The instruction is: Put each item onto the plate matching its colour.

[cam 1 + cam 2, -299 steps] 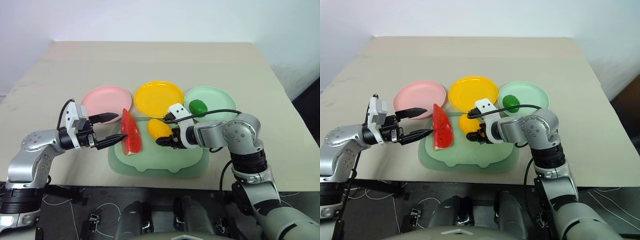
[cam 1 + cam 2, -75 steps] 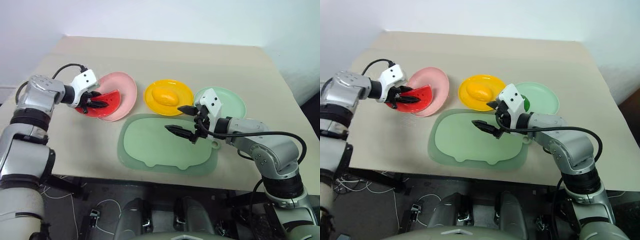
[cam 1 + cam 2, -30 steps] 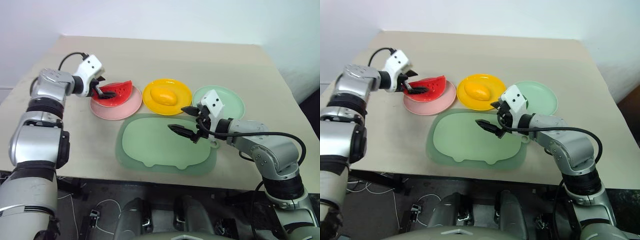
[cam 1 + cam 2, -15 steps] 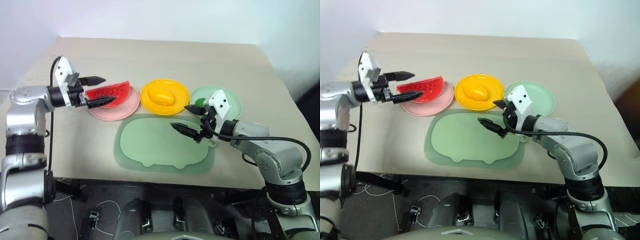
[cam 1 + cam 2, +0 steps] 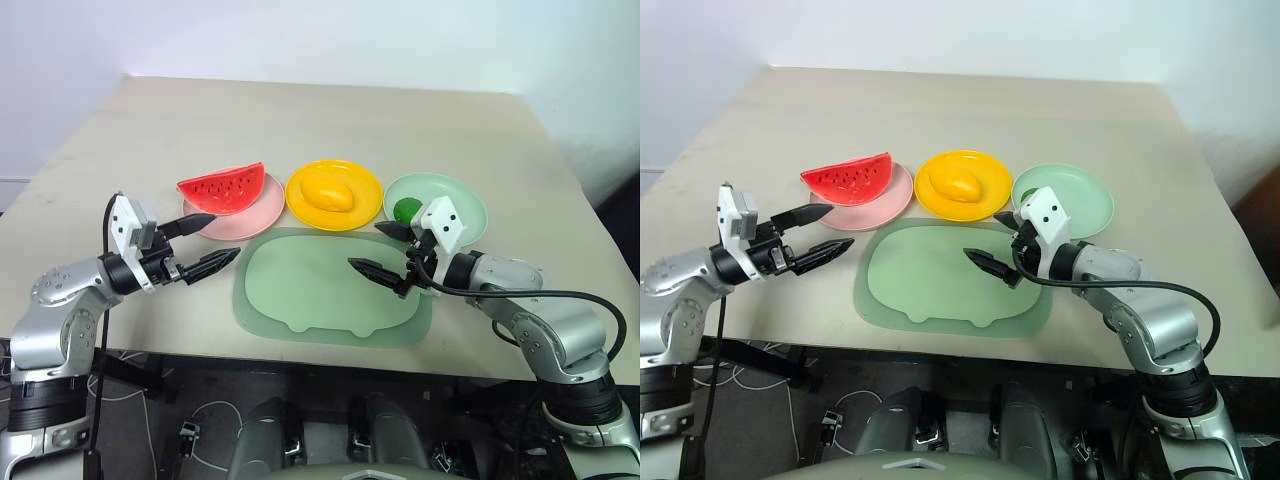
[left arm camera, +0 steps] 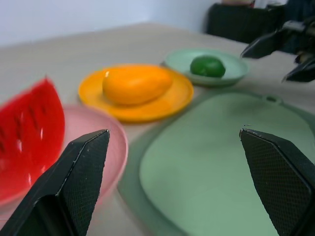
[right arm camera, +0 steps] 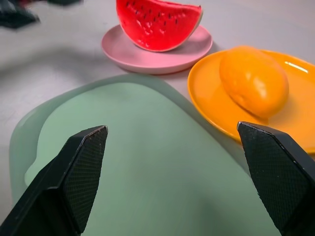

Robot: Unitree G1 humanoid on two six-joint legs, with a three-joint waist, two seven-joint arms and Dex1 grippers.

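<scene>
- The watermelon wedge (image 5: 222, 189) stands on the pink plate (image 5: 250, 215), a little left of the centre of the head view, with its curved rind to the plate and the flat red face with black seeds toward the camera.
- The left tool (image 5: 205, 243) is at the lower left of the frame, just below and left of this plate, not touching it. Its two black fingers are wide apart and hold nothing.
- The mango (image 5: 326, 193), a smooth yellow oval, lies in the middle of the yellow plate (image 5: 362, 203), at the centre of the frame.
- The green fruit (image 5: 405, 209), small, round and glossy, sits on the left part of the mint plate (image 5: 465, 200), right of centre.
- The right tool (image 5: 382, 249) hangs over the right part of the large pale green mat (image 5: 300, 300), just beside the green fruit. Its pointed fingers are spread wide and empty.
- The three plates are round, of shiny plastic, in a row above the mat on the beige matte desk (image 5: 330, 120).
- The mat is flat, with rounded corners.
</scene>
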